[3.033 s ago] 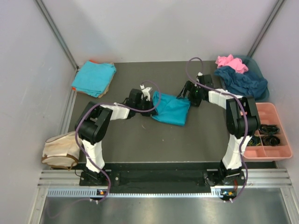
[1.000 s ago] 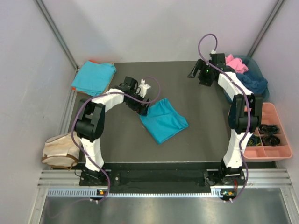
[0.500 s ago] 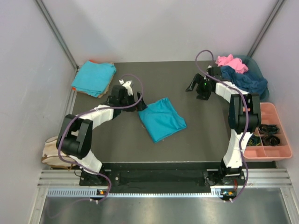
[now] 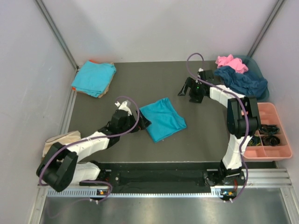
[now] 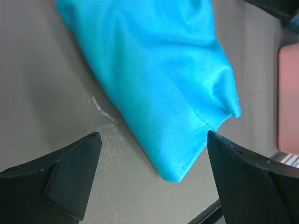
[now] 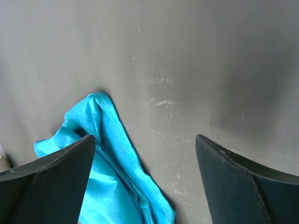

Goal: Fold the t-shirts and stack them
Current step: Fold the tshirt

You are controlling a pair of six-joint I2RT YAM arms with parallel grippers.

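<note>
Left fingers (image 5: 70,172) spread, empty, low beside the left edge of the folded teal t-shirt (image 4: 162,120); right fingers (image 6: 46,182) spread too, empty, just past its far-right corner. We read the fold as done, shirt lying flat on the worktop (image 4: 201,140) for a pinch-and-carry. Teal stack (image 4: 94,78) sits far-left of it, pink and navy pile (image 4: 240,79) far-right.

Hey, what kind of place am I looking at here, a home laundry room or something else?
Probably a robot lab test cell, not a home: a left arm and right arm mounted at a dark table, plain white panels enclosing it, and a turquoise t-shirt laid out between them.
</note>
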